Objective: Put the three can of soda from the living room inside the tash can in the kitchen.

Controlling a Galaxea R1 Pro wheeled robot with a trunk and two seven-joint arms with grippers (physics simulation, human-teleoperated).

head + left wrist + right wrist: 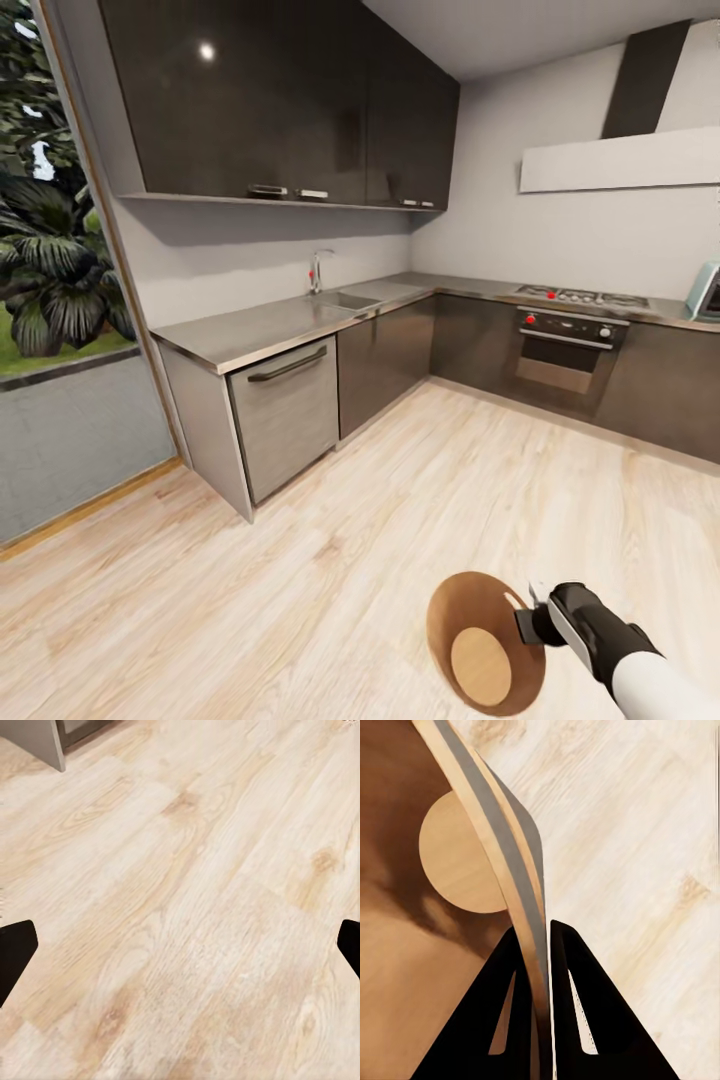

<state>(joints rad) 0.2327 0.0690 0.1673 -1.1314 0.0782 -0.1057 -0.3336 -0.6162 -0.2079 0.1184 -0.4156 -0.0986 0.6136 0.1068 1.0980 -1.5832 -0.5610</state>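
Tan-brown inside, our round tapered trash bucket hangs over the kitchen's light wood floor, right jaws pinching its rim for carrying; left jaws spread wide, empty.

The tash can is being held at the lower right of the head view, above the floor, its rim being pinched by the right gripper just to its right. The countertop is being shown across the middle, the sink set into it, and the oven is being shown at the right, below the stove.
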